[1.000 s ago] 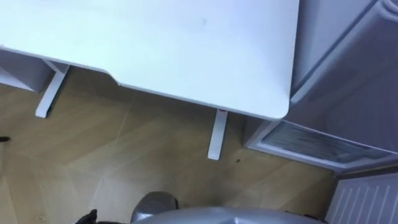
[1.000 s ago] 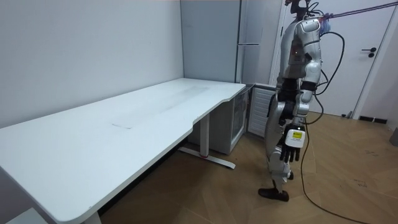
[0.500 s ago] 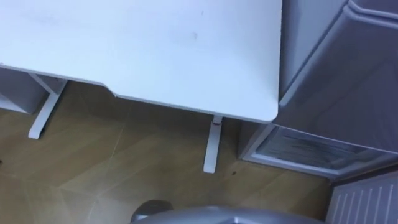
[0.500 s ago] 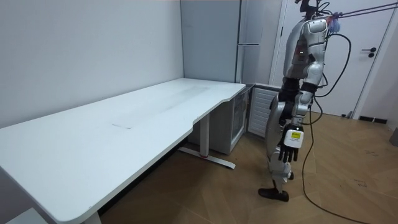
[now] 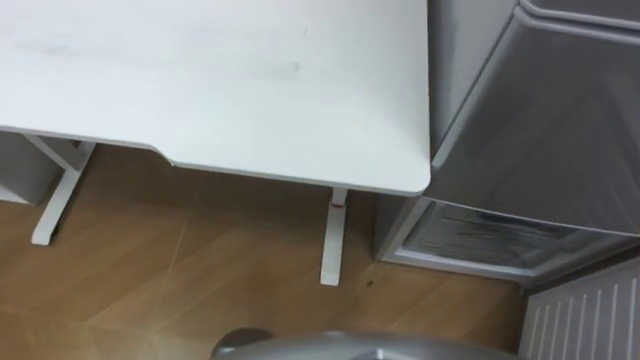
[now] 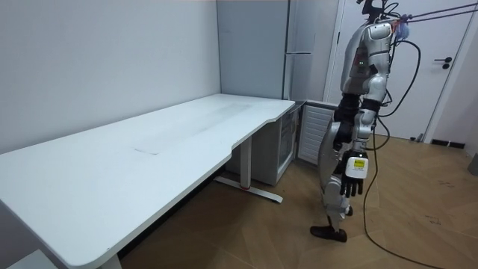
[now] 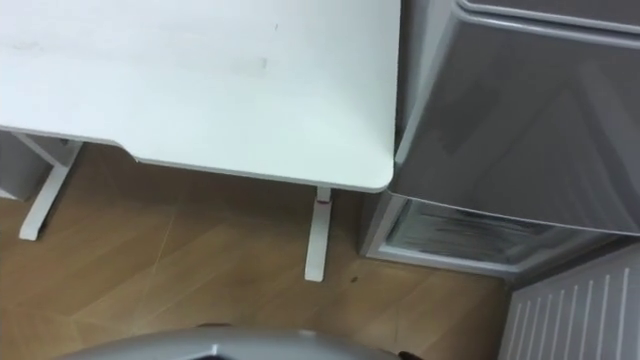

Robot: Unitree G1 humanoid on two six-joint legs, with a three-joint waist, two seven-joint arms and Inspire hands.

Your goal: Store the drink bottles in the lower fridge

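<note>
Wood floor (image 5: 180,290) lies open in front of the robot, which stands upright a little way off the white desk (image 5: 220,80), facing its curved front edge. The desk's rounded corner ends just beside the tall grey fridge (image 5: 540,110), and under that corner a white desk leg (image 5: 331,238) stands on the floor. The lower fridge (image 5: 480,238), glass-fronted, sits at floor level to the right, between the desk leg and a white ribbed panel (image 5: 585,320). In the room view the left hand (image 6: 350,176) hangs at the robot's side, fingers loose and straight, holding nothing. More floor stretches behind the robot toward a white door (image 6: 442,82).
</note>
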